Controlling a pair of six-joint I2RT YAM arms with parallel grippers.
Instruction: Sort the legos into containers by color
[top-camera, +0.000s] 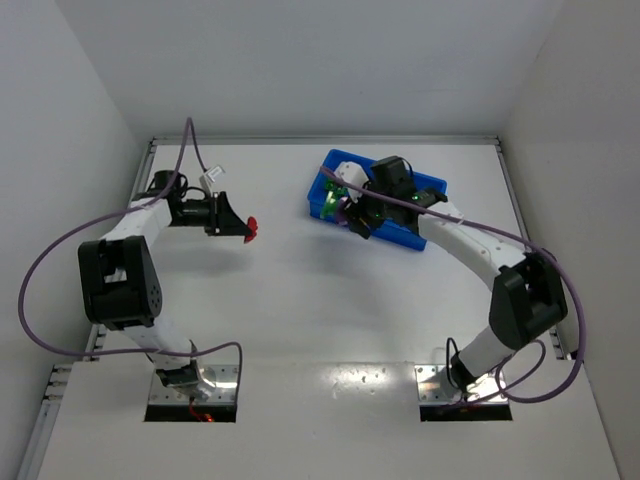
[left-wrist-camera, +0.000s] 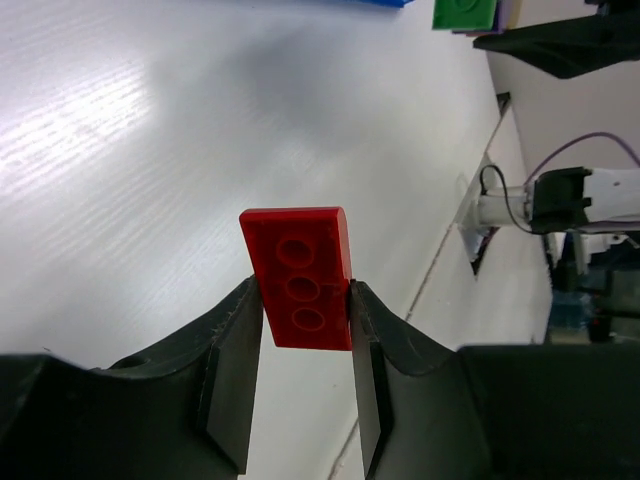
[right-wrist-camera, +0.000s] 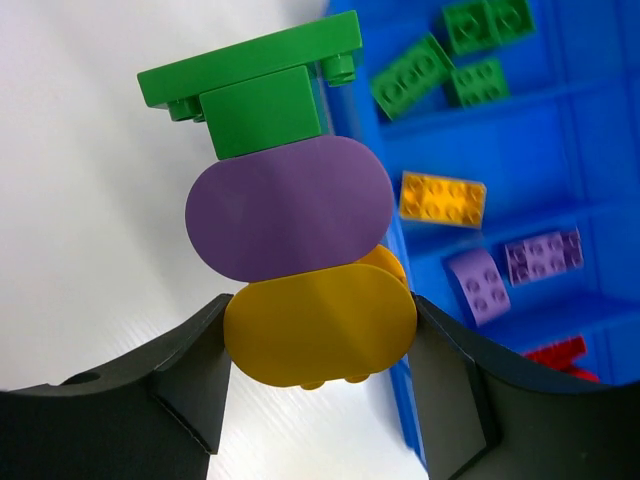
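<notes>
The red brick (left-wrist-camera: 297, 290) is smooth, glossy plastic, and so are the stack (right-wrist-camera: 300, 230) of green, purple and yellow bricks and the blue bin (right-wrist-camera: 600, 150). The fingers (left-wrist-camera: 235, 380) of the left gripper (left-wrist-camera: 303, 310) look like matt black plastic. The white tabletop (left-wrist-camera: 150, 150) is smooth and faintly streaked, with a soft sheen. The mounting plates (top-camera: 432, 380) at its near edge look like bright metal.

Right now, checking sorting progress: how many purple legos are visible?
3. Two lie in one bin compartment, a curved brick and a studded brick; an oval plate sits mid-stack in the right tool. More may be hidden.
</notes>
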